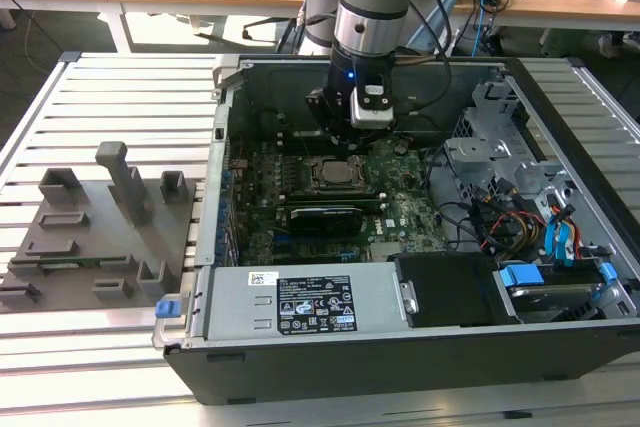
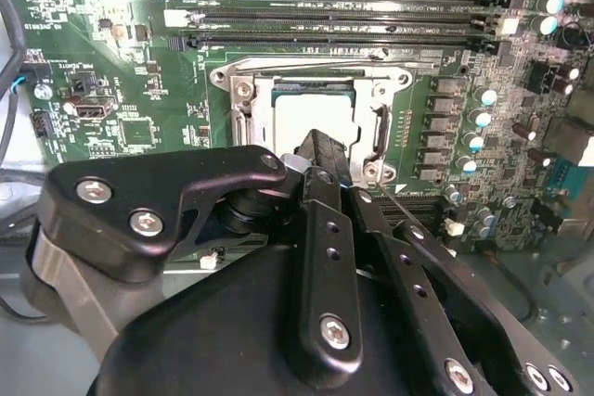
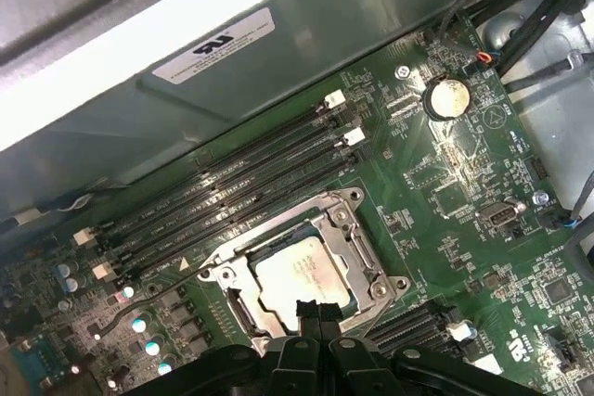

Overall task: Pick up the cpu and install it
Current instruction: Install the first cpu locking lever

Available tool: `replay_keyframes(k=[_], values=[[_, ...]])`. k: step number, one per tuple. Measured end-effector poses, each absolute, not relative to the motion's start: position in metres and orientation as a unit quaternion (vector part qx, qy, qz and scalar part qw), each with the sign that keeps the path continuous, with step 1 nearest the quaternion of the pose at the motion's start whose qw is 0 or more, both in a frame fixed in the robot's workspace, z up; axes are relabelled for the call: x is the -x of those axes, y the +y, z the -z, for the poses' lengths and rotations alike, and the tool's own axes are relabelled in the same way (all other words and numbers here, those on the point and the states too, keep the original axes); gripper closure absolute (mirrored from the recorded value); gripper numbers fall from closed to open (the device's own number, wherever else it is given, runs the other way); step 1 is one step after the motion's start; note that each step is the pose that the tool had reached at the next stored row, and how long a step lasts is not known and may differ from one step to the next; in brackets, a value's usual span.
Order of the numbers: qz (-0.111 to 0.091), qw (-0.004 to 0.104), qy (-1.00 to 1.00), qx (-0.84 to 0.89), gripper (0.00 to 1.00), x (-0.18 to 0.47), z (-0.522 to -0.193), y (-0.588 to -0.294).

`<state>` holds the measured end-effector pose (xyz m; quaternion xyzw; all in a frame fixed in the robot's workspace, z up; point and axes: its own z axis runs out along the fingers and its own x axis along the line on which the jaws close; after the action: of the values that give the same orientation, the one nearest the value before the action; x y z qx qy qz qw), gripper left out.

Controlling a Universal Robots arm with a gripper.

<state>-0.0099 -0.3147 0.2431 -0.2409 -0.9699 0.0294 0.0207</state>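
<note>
While the cpu (image 3: pixel 302 271) is seated in the motherboard socket (image 3: pixel 357 229), the gripper (image 3: pixel 318 311) is held just above it, jaws pressed together, grasping nothing.

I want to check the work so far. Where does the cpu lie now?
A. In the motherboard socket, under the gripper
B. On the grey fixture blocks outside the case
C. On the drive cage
A: in both wrist views the cpu sits inside the metal-framed socket, with the gripper just above its edge.
</note>
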Motion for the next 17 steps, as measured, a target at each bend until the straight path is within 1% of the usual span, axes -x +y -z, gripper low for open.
replay_keyframes(k=[17], values=[[-0.032,0.017,-0.992,0.120,0.89,0.0099,-0.2431,-0.3147]])
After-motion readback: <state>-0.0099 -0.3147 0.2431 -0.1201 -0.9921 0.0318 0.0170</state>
